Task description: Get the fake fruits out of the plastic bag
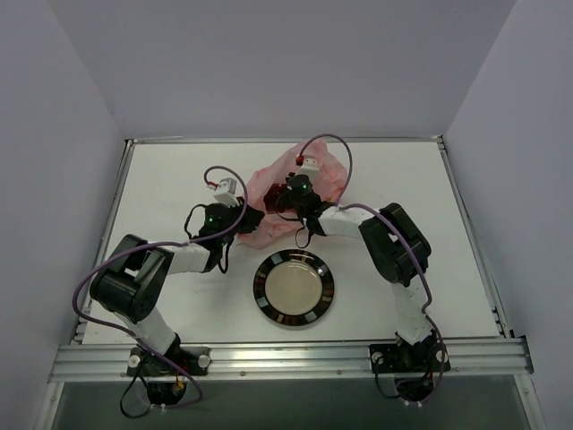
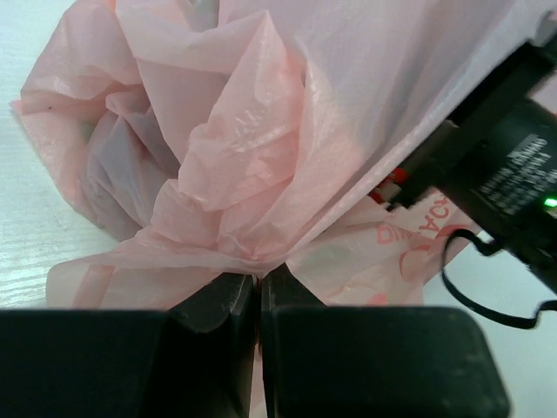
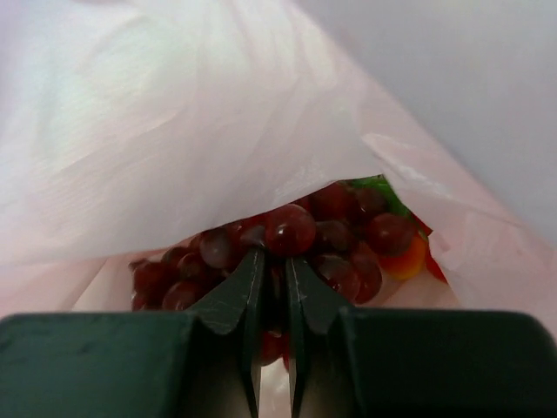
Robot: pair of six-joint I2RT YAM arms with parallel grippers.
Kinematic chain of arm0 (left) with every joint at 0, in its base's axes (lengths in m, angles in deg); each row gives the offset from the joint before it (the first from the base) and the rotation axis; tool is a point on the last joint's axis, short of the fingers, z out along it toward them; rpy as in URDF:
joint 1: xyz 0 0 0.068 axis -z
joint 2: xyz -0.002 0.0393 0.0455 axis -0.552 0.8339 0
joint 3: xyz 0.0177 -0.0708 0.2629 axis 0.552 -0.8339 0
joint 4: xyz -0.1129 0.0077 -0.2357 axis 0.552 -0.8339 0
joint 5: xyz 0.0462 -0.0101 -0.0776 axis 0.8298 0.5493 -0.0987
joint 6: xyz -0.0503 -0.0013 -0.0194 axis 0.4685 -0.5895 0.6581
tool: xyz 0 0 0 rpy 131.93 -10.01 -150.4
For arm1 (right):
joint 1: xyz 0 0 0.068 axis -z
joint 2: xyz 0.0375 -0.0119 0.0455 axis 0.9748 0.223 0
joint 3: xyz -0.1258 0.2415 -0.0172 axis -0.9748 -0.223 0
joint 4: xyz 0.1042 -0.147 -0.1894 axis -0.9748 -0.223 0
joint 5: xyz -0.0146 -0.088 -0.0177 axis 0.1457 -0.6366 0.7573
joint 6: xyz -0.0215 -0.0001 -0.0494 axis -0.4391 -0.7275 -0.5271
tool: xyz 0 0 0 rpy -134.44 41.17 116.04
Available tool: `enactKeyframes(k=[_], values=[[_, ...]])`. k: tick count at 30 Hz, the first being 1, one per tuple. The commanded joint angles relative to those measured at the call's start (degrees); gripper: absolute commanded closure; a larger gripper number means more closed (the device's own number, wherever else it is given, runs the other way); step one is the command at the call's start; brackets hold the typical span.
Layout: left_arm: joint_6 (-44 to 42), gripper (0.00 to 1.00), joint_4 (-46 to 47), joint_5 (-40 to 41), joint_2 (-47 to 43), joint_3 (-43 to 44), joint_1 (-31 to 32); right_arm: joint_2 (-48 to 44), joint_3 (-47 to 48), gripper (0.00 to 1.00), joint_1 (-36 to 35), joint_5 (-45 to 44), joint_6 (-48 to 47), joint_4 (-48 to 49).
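Note:
The pink translucent plastic bag (image 1: 269, 179) lies crumpled at the back middle of the table. My left gripper (image 2: 258, 280) is shut on a gathered fold of the bag (image 2: 252, 131) at its near left edge. My right gripper (image 3: 275, 261) reaches inside the bag's mouth (image 3: 174, 131), and its jaws are closed to a narrow slit around part of the dark red grape bunch (image 3: 291, 228). Beside the grapes, at the right, lie a small orange piece (image 3: 407, 258) and a green leaf (image 3: 374, 185). From above, the fruits are partly hidden by the bag and my right gripper (image 1: 276, 201).
A round dark-rimmed plate (image 1: 265, 285) with a pale centre sits in front of the bag, between the two arms. The right arm's black wrist (image 2: 513, 174) presses into the bag's right side. White table (image 1: 161, 179) surrounds the bag.

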Motion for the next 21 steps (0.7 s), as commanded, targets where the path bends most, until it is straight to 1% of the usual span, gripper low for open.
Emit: enactKeyframes(k=[1,7,13,21], values=[[-0.8,0.98,1.1,0.6,-0.7,1.5,0.2,-9.9,-2.4,1.0,-0.4,2.7,-1.6,2.9],[-0.7,0.98,0.6,2.1,-2.1,1.8,0.3,-20.0,-7.6,1.0,-0.4,6.7,-1.5,2.0],[-0.5,0.98,-0.2,3.4,-2.8,2.4,0.3,-26.9,-10.9,1.0,-0.4,11.2,0.5,-0.7],[-0.3,0.98,-1.2,4.7,-2.9,2.9,0.2,-36.6,-15.4,1.0,-0.4,21.8,3.1,-1.7]])
